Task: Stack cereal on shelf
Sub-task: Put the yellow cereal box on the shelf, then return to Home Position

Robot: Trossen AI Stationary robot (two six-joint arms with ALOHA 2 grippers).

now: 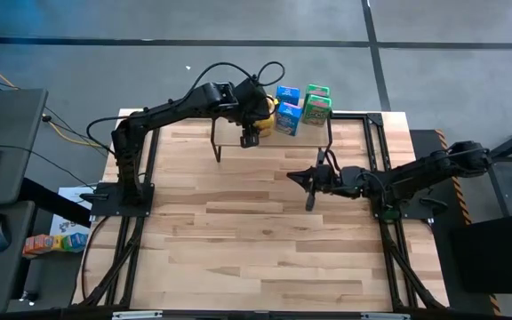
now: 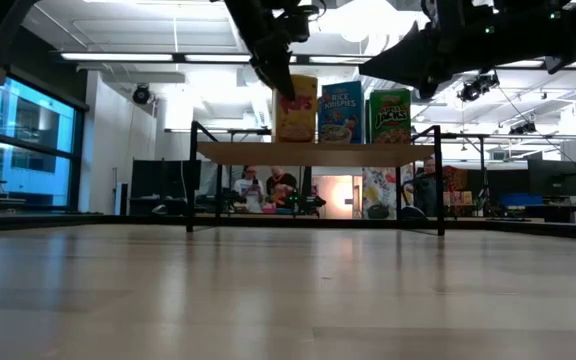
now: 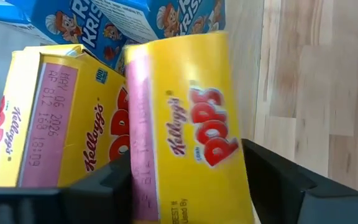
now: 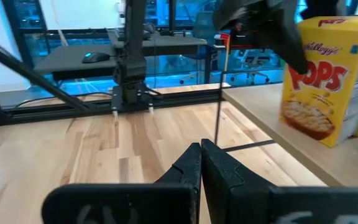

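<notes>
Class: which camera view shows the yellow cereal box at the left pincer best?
The left wrist view: the yellow box fills the picture between the left pincer's open fingers. The right wrist view shows its front on the shelf. The low view shows it small; the high view mostly hides it behind the arm.

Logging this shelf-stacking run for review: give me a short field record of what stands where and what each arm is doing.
shelf: small wood-topped riser on black legs, at the table's far edge
on shelf: yellow Pops cereal boxes, blue Rice Krispies boxes, green boxes
left gripper: over the shelf, jaws open astride a yellow box
right gripper: shut, empty, over the tabletop
</notes>
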